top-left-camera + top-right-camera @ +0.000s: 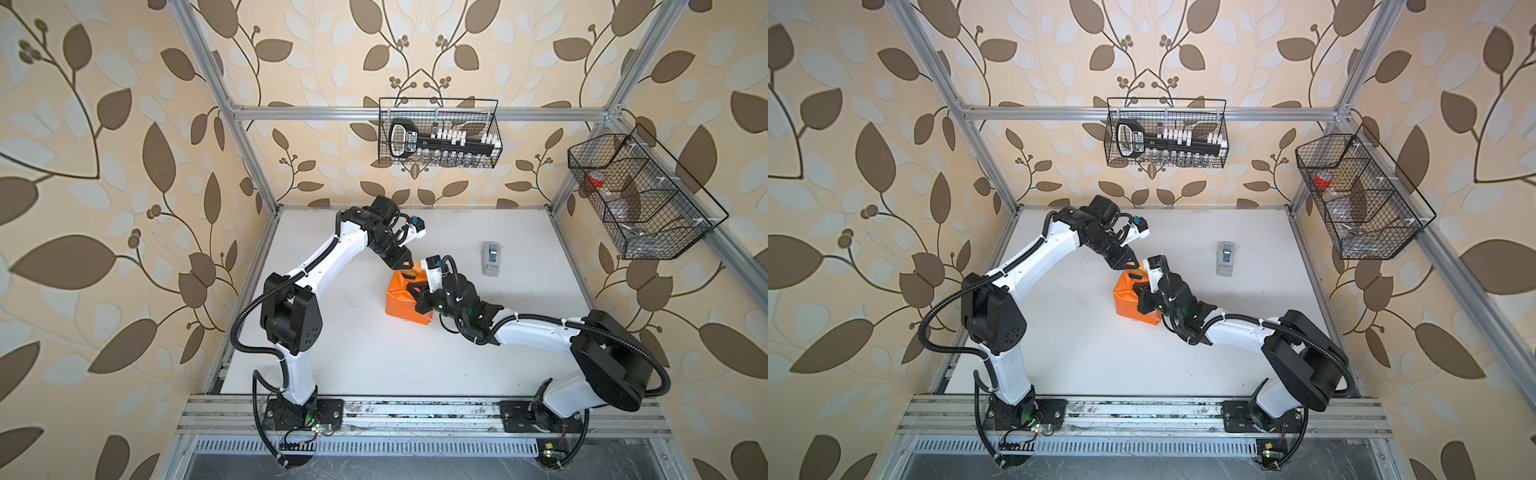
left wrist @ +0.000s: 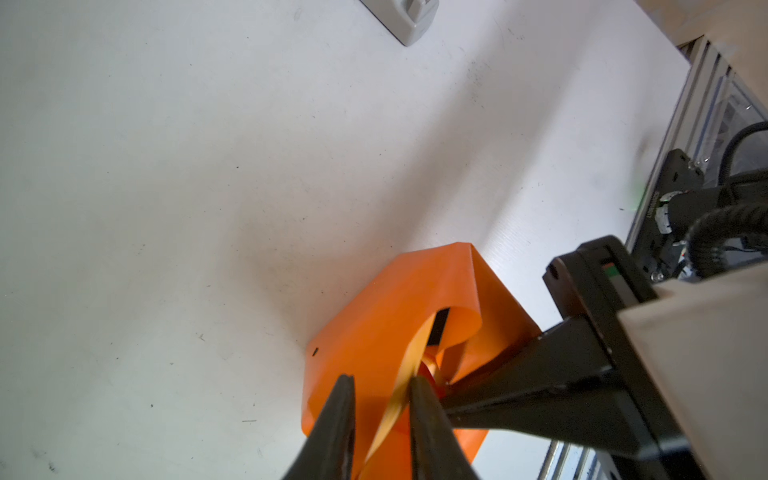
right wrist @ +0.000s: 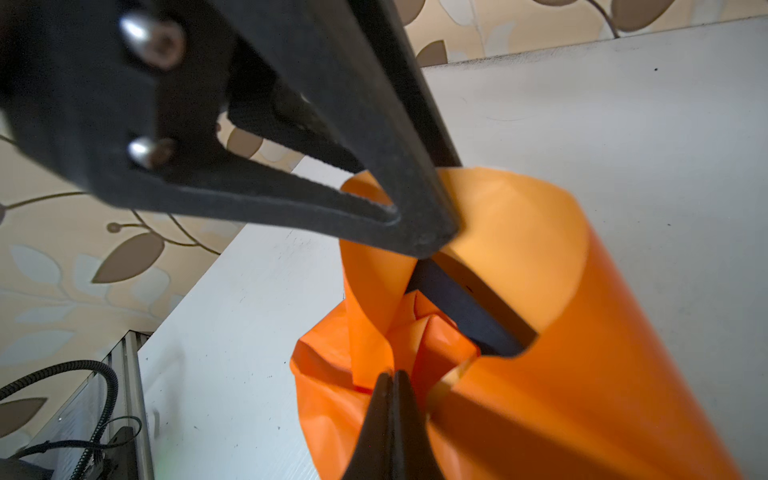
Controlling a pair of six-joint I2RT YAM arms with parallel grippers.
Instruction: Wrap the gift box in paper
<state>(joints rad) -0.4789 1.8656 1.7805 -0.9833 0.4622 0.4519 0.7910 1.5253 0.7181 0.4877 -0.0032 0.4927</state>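
Leaf-patterned walls (image 1: pixel 104 199) close in a white table (image 1: pixel 365 357), and near its middle sits the gift box (image 3: pixel 461 309), almost wholly covered by the paper (image 1: pixel 399 303). Only a dark sliver of it shows at the open end in the wrist views. I have the left gripper (image 2: pixel 380 380) over that end, its jaws a narrow gap apart with a loose flap standing between them, not clamped as far as I can see. The right gripper (image 3: pixel 390 376) has its jaws pressed together, the tip nosing into the crumpled folds; I see no paper caught in it.

I judge the sheet thin, glossy and springy. It creases easily and could tear or slip out of a shallow pinch, so I would take the flap well in from its edge. The box looks light and stiff, likely to slide under a pull, so one arm should steady it.
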